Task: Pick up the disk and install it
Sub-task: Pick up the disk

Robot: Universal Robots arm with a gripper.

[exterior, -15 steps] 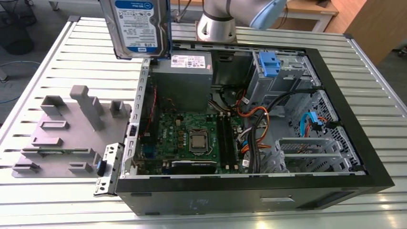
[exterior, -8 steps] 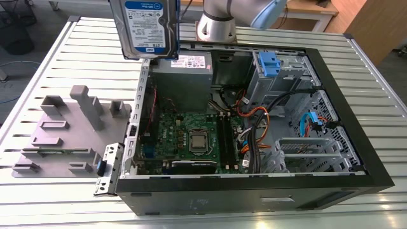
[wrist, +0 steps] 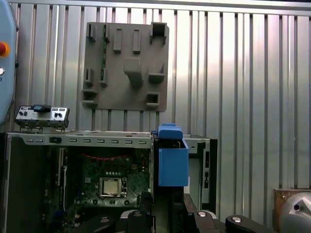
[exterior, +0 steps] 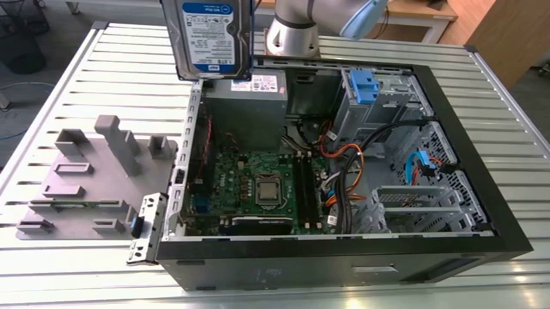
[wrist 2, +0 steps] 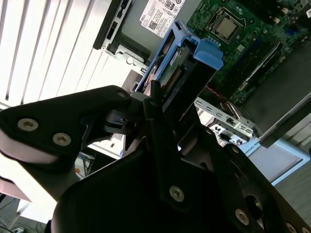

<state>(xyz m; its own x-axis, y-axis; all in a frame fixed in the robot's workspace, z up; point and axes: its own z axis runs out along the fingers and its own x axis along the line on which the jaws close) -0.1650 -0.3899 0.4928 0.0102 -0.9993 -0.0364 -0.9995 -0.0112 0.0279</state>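
Disk: held upright in the air, clear of the open computer case, near its grey power box. Pincer: clamped on the disk's end. Grey moulded tray: on the slatted table, beside the case.

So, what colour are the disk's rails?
The disk has blue rails, clearest in the second wrist view.

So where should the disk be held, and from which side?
I would hold the end away from the blue tab, coming from above, as the hand does now. The disk hangs upright over the open case, so the tab end is free to go down first.
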